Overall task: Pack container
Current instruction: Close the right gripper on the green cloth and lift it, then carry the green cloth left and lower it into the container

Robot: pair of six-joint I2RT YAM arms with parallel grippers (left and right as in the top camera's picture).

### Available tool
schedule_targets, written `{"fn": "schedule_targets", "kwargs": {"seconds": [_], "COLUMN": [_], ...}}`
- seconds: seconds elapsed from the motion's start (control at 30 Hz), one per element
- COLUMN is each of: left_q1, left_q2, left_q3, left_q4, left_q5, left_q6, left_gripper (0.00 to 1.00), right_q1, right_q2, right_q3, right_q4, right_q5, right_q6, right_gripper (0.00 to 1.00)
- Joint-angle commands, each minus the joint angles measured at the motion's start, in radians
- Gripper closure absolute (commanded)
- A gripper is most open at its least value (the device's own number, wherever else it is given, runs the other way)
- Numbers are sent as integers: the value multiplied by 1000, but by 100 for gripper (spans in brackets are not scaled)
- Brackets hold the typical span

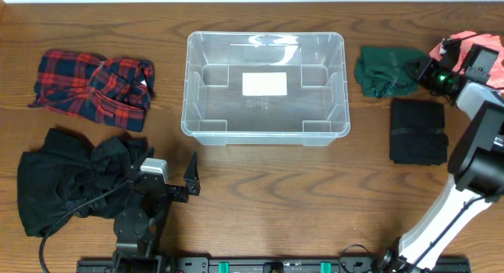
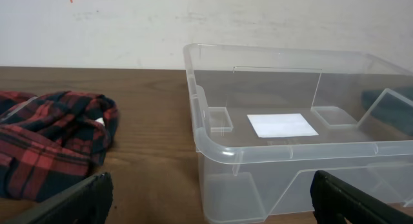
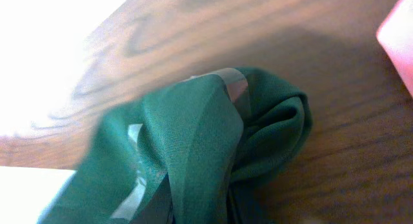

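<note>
Container [image 1: 214, 108] location: middle of the table [image 1: 268, 202], upright, mouth up, with nothing inside. Only a white label [image 1: 264, 84] is seen on its base. The bin is judged to be light, rigid and smooth-walled, so it is expected to slide on the wood if pushed. If it must be steadied or shifted, the thick rim is recommended as the hold point (the clear walls offer no edge for the fingers), preferably at the middle of a long side.

The left gripper [image 1: 169, 180] is seen spread wide near the bin's near left corner, with nothing between its fingers [image 2: 71, 197]. The right gripper [image 1: 428, 72] is closed on a raised fold of the green cloth [image 1: 382, 72], which lies just right of the container. In the right wrist view the fabric is bunched around the fingers. The cloth is judged soft, light and limp. Sagging and trailing are to be expected on lifting, so generous clearance over the rim is advised. A plaid shirt [image 1: 90, 88], a black garment [image 1: 67, 182] and a folded black cloth [image 1: 417, 131] are not yet packed.
</note>
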Motion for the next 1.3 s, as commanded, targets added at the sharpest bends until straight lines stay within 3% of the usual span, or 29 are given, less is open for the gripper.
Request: {"fn": "schedule_targets", "kwargs": {"seconds": [0.0, 0.33, 0.57, 0.73, 1.03, 1.27], "left_q1": [5, 5, 5, 5, 5, 5], "left_q2": [1, 1, 1, 1, 1, 1], "left_q3": [-28, -28, -28, -28, -28, -28], "left_q4": [-14, -14, -14, -14, -14, -14], "left_q5": [3, 3, 3, 3, 3, 3], "left_q6": [-5, -5, -5, -5, -5, -5], "left_gripper": [2, 2, 2, 2, 2, 2], "right_q1": [20, 72, 216, 378, 703, 842], "right_q2": [-196, -568, -712, -708, -613, -438], "right_q3": [11, 11, 11, 11, 11, 11], "right_q4": [-25, -147, -164, -167, -132, -15], "right_q5": [-35, 28, 100, 190, 526, 571], "right_q6": [13, 92, 240, 388, 546, 652], "right_gripper": [99, 99, 99, 99, 99, 99]}}
